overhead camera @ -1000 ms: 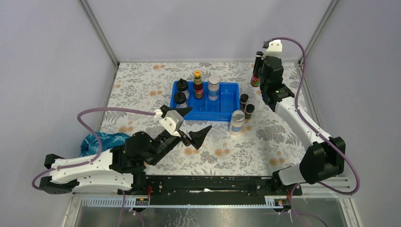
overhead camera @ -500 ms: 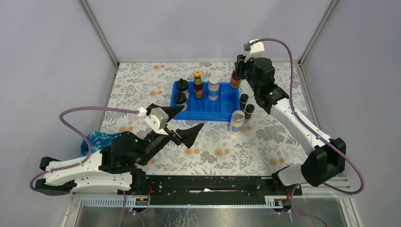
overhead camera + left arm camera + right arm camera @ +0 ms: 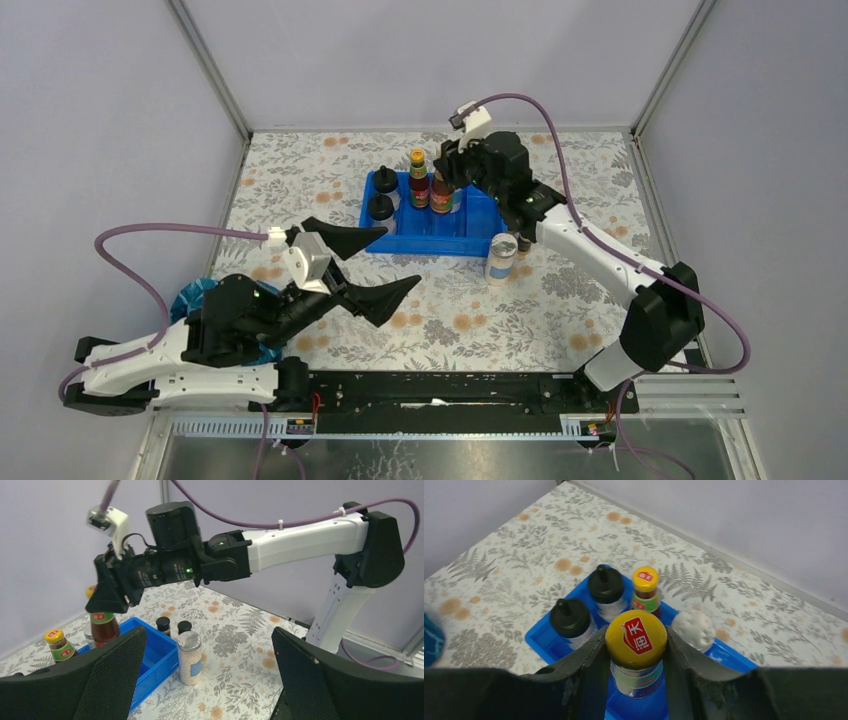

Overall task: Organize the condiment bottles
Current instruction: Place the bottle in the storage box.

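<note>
Yellow cap, printed with a red logo, fills the centre of my right wrist view. The right gripper point(image 3: 102, 610) is clamped on a red-labelled sauce bottle point(image 3: 636, 636), one finger on each side just under that cap. The bottle hangs upright over the blue tray point(image 3: 430, 246), in the upper middle of the overhead view. I cannot tell whether its base touches the tray floor.

Close around it in the tray stand a second yellow-capped bottle point(image 3: 645, 580), two black-domed bottles point(image 3: 605, 582) point(image 3: 569, 616) and a silver-lidded jar point(image 3: 694, 627). Outside, just beside the tray's right end, stand another jar point(image 3: 500, 258) and two tiny black-capped bottles point(image 3: 163, 624) point(image 3: 184, 626).

My left gripper point(image 3: 401, 257) is spread wide and holds nothing, in the lower left of the overhead view.

Risks, as I judge them: the grip is high on the neck, so the bottle could tilt as it lands and topple on release. The fingers are broad, and the neighbours near, so lowering could knock one over. The right forearm passes over the outside bottles and could sweep them.
</note>
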